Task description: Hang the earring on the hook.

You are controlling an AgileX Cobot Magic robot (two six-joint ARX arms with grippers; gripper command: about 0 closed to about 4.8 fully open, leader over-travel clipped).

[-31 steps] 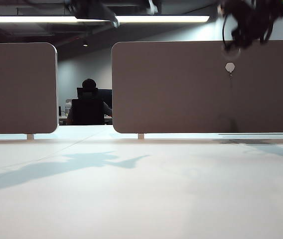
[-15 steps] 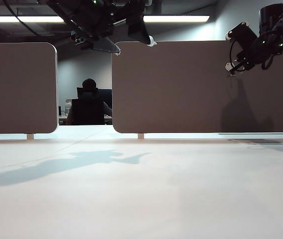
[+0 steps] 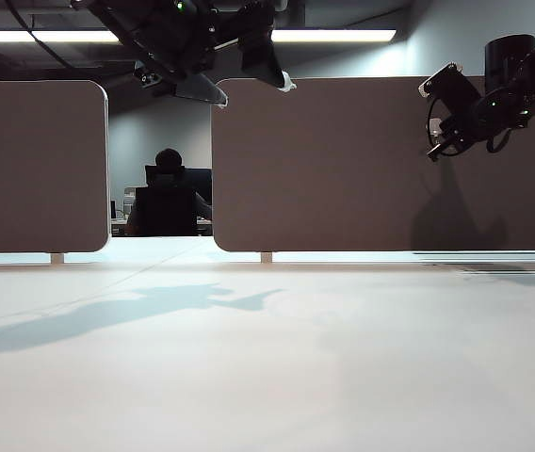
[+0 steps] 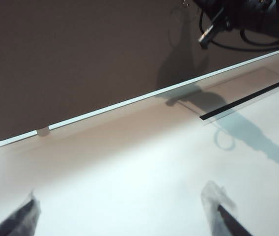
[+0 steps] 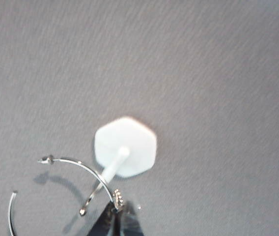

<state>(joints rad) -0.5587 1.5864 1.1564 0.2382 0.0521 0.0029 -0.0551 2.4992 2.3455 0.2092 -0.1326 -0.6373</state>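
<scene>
Right hand (image 5: 116,216), clamped on earring (image 5: 61,187), now lower at hook (image 5: 125,147); left hand (image 4: 125,216) agape, overhead.

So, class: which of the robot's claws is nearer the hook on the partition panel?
Right. The right claw is right at the hook, holding the earring against its wire. The left claw hangs open, far off near the panel's other top corner.
</scene>
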